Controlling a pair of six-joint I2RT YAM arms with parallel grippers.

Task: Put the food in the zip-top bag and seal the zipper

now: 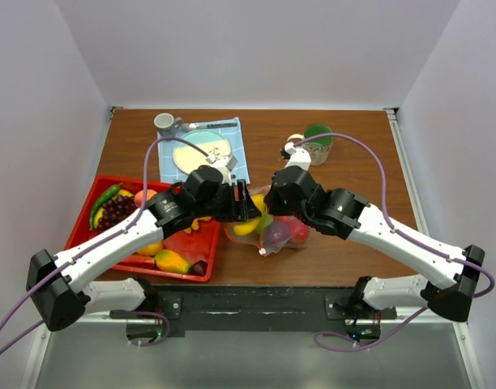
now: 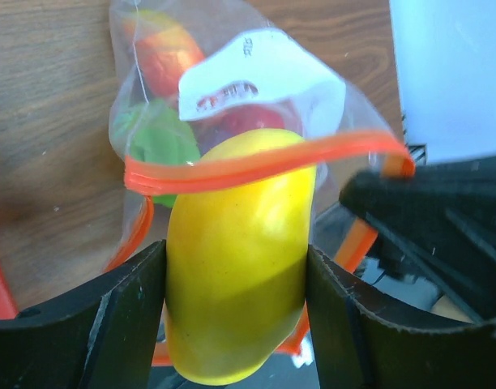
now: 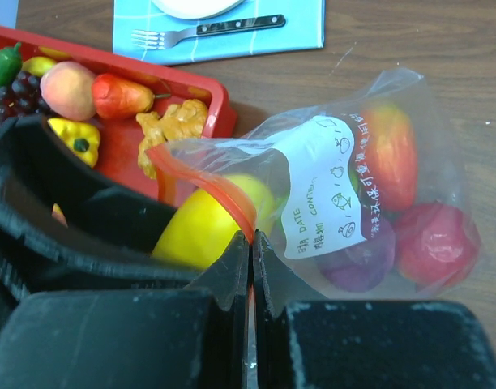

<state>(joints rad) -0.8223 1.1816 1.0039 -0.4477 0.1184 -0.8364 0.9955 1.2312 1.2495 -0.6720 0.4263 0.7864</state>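
Note:
My left gripper [image 2: 236,275] is shut on a yellow fruit [image 2: 236,259] and holds it in the mouth of the clear zip-top bag [image 2: 191,105], partly under the orange zipper strip [image 2: 256,166]. My right gripper [image 3: 250,243] is shut on the zipper strip [image 3: 207,178] at the bag's rim and holds the mouth open. The bag [image 1: 272,231] lies at the table's middle with red, purple, green and orange food [image 3: 434,239] inside. More food [image 1: 118,211] lies in the red tray [image 1: 86,223] at the left.
A blue placemat [image 1: 232,138] with a plate [image 1: 195,152] and a fork [image 3: 199,31] lies at the back. A grey cup [image 1: 164,121] stands at the back left, a green cup [image 1: 317,142] at the back right. The tray's corner [image 3: 220,101] is close to the bag.

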